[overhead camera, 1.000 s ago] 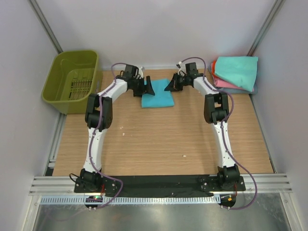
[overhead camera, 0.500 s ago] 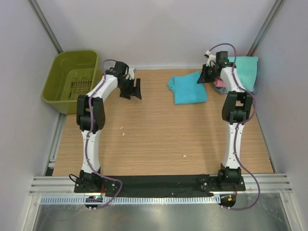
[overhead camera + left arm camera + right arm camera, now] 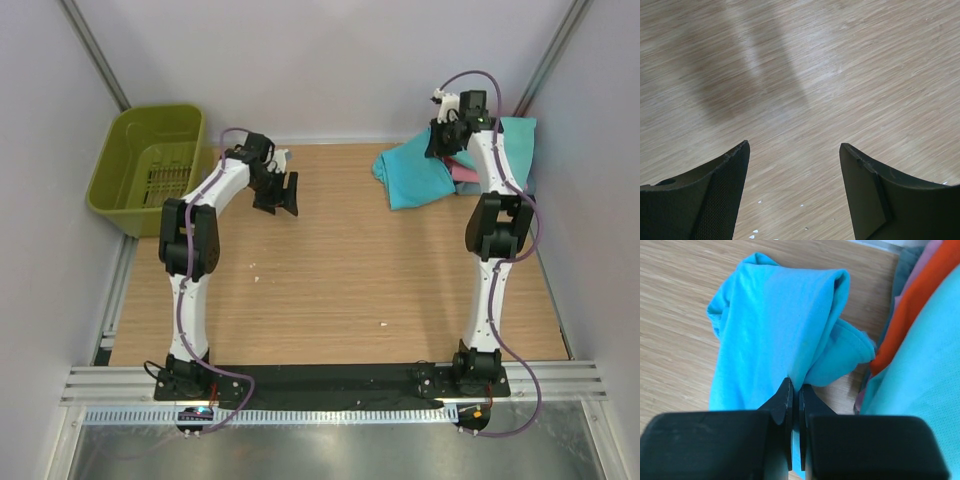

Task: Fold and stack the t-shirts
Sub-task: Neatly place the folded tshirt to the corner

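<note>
1. Room, L side: L gripper (image 3: 283, 193) hangs over the table (image 3: 330, 290). Bare wood shows betw its fingers and on every side in its wrist view. Basket (image 3: 110, 165) is well off to its left, on the table's far left corner, against the side wall.
2. Room, R side: tight. R gripper (image 3: 447, 140) is up near the far right corner, w/ the stack (image 3: 522, 160) just to its right and the back wall (image 3: 330, 70) close behind. Open wood lies to its left and back toward the bases.
3. L gripper: fingers spread wide, holding nothing.
4. R gripper: fingers pressed together, pinching a thin fold of the turquoise-blue t-shirt (image 3: 770, 325).
5. That shirt is bunched and runs from the fingertips out ahead and left of R gripper. One rounded lobe right of the tips touches the stack's edge. Can't tell how much rests on wood vs hangs.
6. Stack, right of R gripper: mint-teal t-shirt (image 3: 930, 390) on top. Edges of the orange-red t-shirt (image 3: 920, 305), pink t-shirt (image 3: 464, 173) and grey-blue t-shirt (image 3: 910, 262) show under it.
7. Count: 2 arms, 2 grippers, 1 basket. 5 shirts = 1 pinched, 4 stacked.
</note>
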`<state>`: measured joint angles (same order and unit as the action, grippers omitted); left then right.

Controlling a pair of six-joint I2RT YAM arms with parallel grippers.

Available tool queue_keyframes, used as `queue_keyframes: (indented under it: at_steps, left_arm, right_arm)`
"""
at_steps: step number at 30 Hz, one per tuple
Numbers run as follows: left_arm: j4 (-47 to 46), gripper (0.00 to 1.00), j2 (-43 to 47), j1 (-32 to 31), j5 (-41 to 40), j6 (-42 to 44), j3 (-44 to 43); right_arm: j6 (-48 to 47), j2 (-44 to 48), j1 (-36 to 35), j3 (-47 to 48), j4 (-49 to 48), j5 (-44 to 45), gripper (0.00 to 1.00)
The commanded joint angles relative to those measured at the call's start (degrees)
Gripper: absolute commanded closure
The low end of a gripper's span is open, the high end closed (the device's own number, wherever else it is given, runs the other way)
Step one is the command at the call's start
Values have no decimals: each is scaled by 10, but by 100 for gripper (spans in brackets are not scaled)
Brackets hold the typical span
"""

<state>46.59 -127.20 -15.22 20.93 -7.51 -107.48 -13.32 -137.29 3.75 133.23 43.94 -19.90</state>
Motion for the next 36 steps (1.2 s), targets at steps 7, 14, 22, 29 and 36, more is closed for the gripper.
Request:
queue_keyframes:
  at_steps: [7, 14, 22, 29, 36]
  left_arm:
    - [7, 27, 48, -6, -12, 18, -3]
    - [6, 27, 41, -16, -24, 21, -10]
    - [10, 27, 29, -32, -25, 21, -20]
    - [10, 26, 36, -43, -30, 23, -5]
    - [14, 26, 49, -53, -45, 31, 23]
  right_arm:
    - [-21, 116, -13, 39, -16, 16, 99]
    - [-19, 185, -10, 36, -24, 30, 99]
    - [-21, 199, 22, 58, -41, 50, 99]
    - [-14, 141, 75, 83, -56, 53, 99]
    - [-57, 9, 99, 142, -110, 121, 99]
